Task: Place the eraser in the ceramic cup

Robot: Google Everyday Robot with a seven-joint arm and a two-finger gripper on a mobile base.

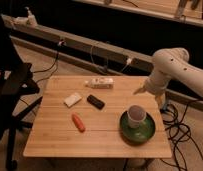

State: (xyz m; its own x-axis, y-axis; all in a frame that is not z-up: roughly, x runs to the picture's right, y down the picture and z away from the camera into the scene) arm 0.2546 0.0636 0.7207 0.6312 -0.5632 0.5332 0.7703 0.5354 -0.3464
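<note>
- The gripper hung at the end of the white arm, over the far right part of the wooden table, near its back edge.
- The claw was open; nothing showed in its grasp.
- The eraser, a small black block, lay flat on the table, apart from the claw, toward the left of the view from it and a little nearer the camera.
- The ceramic cup stood upright nearer the camera than the claw, almost straight in front of it, its dark inside showing.
- The cup sat on the green plate, which lay near the table's right edge.
- A white flat block lay just beyond the eraser, farther from the claw.
- An orange carrot-like piece lay nearer the camera than both, well apart from the claw.
- A long white packet lay by the table's back edge, level with the claw and left of it in the view.
- Dark cables trailed over the floor below the arm, and a black chair stood on the far side of the table from the claw.
</note>
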